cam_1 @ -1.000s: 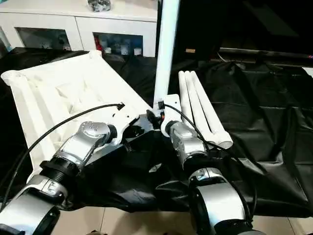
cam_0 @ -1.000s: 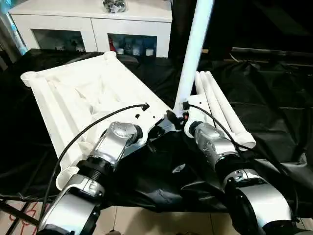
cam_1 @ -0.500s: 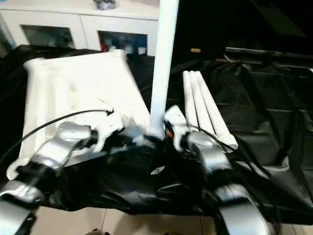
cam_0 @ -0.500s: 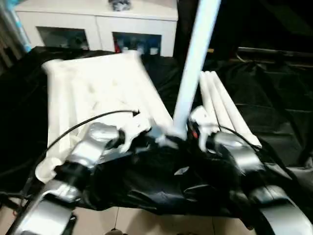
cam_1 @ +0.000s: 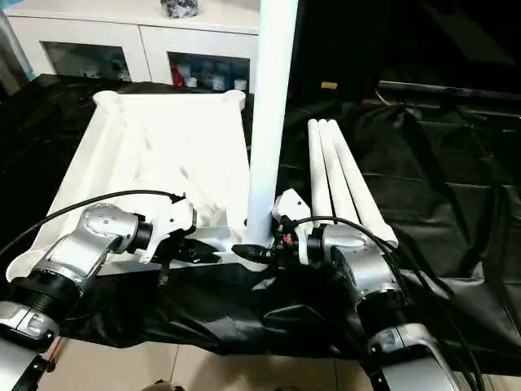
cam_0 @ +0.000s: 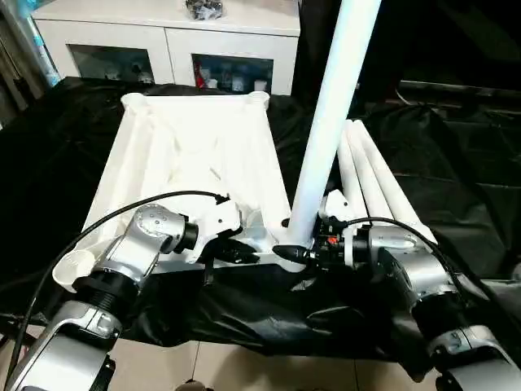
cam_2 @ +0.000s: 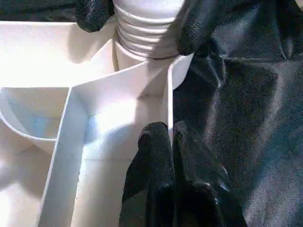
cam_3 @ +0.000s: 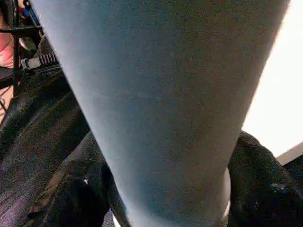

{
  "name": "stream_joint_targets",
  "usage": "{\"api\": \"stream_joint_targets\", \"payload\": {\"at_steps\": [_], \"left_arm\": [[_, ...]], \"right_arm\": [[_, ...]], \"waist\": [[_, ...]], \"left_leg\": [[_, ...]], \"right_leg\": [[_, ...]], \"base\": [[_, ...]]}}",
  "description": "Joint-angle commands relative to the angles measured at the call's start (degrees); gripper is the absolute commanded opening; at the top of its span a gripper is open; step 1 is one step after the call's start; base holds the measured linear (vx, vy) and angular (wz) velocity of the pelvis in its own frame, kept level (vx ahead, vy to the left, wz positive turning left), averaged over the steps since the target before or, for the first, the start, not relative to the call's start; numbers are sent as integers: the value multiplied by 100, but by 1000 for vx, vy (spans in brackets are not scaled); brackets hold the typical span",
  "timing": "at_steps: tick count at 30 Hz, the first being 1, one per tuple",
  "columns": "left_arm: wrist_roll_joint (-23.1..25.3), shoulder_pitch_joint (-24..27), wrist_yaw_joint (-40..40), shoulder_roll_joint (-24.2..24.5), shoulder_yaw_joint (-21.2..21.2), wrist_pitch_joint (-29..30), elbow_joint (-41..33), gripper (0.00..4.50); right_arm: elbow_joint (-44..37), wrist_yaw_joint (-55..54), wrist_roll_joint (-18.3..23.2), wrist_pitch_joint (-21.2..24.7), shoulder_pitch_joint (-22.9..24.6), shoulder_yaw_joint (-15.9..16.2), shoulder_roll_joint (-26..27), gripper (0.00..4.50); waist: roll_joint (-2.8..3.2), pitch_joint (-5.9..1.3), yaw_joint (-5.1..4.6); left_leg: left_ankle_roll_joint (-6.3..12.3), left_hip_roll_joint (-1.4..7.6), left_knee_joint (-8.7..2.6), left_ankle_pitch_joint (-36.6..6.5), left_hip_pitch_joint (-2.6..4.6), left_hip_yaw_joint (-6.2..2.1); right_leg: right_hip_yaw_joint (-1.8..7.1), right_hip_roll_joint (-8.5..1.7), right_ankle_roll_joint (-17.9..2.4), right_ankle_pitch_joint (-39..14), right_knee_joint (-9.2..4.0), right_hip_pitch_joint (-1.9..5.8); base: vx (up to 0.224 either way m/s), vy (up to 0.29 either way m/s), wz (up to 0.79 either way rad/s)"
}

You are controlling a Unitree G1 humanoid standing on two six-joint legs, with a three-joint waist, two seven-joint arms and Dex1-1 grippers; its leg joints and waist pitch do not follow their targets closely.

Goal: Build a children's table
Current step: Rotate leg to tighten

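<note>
no readable text, no labels, no brands, no numbers on anything in view

Black sheeting is spread over the work surface, wrinkled. White cabinet w/ glass doors is seen behind; small items are stored inside, cluttered object on top.

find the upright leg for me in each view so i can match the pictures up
Left eye view: the upright leg rises right of centre, from the tabletop's near right corner to the top edge.
Right eye view: the same leg, near centre.
Left wrist view: its ribbed lower end sits in the corner socket.
Right wrist view: its shaft, close up, between the right gripper's fingers.
Shared landmark: the corner socket at the leg's foot.
</note>
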Motion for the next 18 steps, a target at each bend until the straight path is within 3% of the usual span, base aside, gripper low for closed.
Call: {"api": "stream_joint_targets", "payload": {"at_steps": [1,5,7,8,14,16,18], "left_arm": [[-16,-111,-68,-56,-89,-39,14,0],[6,-94,82,-96,-30,10,33,0],[30,-114,364,-188,43,79,64,0],[43,-128,470,-223,69,112,80,0],[357,-423,2162,-734,352,1029,301,0],[373,-490,2545,-877,449,1218,342,0],[367,-549,3027,-1152,576,1454,312,0]], "right_arm": [[-134,78,6,80,43,128,30,283],[57,-306,-62,185,10,54,137,273],[456,-1014,-216,157,-141,-84,320,273],[575,-1241,-264,164,-191,-129,378,273],[1701,-3183,-347,263,-777,-540,1015,272],[1897,-3548,-305,274,-905,-633,1153,272],[2312,-4280,-265,250,-1169,-802,1418,272]], "waist": [[15,-384,-3],[5,-372,-7],[-1,-362,-24],[7,-345,-79],[-11,-313,-248],[-10,-316,-246],[-44,-330,-249]], "left_leg": [[173,155,-372,-1546,77,-7],[163,150,-376,-1567,77,-7],[125,141,-379,-1636,77,-11],[10,127,-386,-1833,99,-31],[-98,99,-367,-2169,120,-80],[-53,88,-339,-2207,150,-75],[-23,86,-342,-2125,123,-65]], "right_leg": [[290,-357,-1111,-1739,-420,285],[288,-360,-1067,-1870,-434,277],[288,-370,-1005,-2082,-458,271],[274,-373,-956,-2420,-484,244],[217,-378,-665,-3226,-592,208],[207,-389,-634,-3329,-637,180],[213,-382,-634,-3211,-620,189]], "base": [[0,0,0],[0,0,0],[0,0,0],[0,0,0],[0,0,0],[0,0,0],[0,0,0]]}}
